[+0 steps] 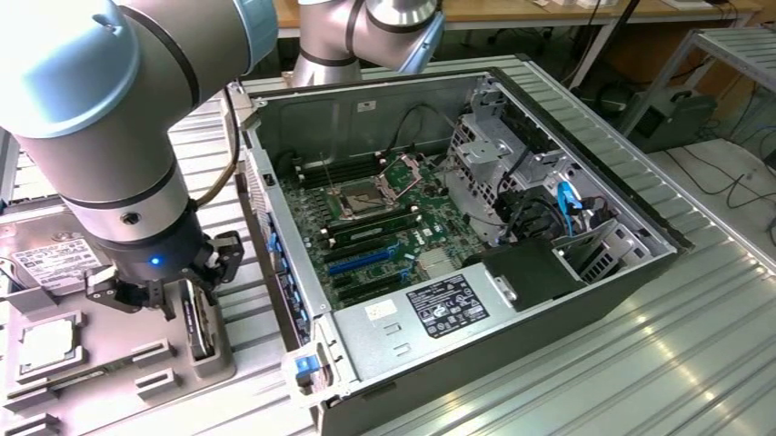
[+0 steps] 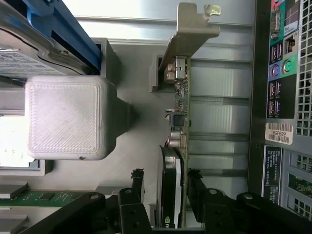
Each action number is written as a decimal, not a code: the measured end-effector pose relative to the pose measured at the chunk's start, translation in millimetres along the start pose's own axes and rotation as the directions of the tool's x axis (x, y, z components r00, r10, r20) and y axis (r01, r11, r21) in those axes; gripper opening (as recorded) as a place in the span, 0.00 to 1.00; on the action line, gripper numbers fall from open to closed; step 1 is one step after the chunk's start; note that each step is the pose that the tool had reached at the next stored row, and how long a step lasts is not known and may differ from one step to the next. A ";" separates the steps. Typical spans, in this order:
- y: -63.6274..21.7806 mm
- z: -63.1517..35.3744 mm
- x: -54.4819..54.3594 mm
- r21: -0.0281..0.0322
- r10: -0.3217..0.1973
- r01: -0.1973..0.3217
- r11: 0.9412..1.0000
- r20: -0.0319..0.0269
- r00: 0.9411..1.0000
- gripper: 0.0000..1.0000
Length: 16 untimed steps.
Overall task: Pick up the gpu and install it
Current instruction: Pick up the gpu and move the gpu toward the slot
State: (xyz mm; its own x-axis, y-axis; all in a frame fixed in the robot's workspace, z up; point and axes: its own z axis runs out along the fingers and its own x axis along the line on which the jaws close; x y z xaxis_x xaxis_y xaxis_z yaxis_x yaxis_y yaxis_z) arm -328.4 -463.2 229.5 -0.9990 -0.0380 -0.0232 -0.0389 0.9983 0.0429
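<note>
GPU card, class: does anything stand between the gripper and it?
Nothing visible does. The open gripper straddles the gpu, which stands on edge in a grey holder, with one finger on either side and no other part between.

exterior view high above open case [image 1: 363,118], wrist view close over gpu [image 2: 180,105]

Ribbed metal worktop [image 1: 679,363]. Open PC case [image 1: 391,334] lies on its side on it. Grey parts tray [image 1: 112,380] sits just beside, exterior view's left.
</note>
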 end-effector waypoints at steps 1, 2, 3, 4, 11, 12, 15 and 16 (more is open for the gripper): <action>0.0 0.1 -0.1 0.000 0.000 0.000 1.000 0.000 1.000 0.49; 0.0 0.3 -0.3 0.000 0.000 0.000 1.000 0.000 1.000 0.47; -0.1 0.5 -0.4 0.000 0.000 0.000 1.000 0.000 1.000 0.40; -0.1 0.6 -0.4 0.000 0.000 0.000 1.000 0.000 1.000 0.40; -0.1 1.1 -0.7 0.000 0.000 0.000 1.000 0.000 1.000 0.28; -0.1 1.2 -0.7 0.000 0.000 0.000 1.000 0.000 1.000 0.28; -0.1 1.2 -0.7 0.000 0.000 0.000 1.000 0.000 1.000 0.28; -0.1 1.2 -0.7 0.000 0.000 0.000 1.000 0.000 1.000 0.28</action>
State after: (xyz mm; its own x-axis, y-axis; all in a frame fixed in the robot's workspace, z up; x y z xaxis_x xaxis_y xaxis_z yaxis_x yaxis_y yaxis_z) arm -327.7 -463.2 228.4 -0.9990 -0.0381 -0.0232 -0.0390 0.9983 0.0428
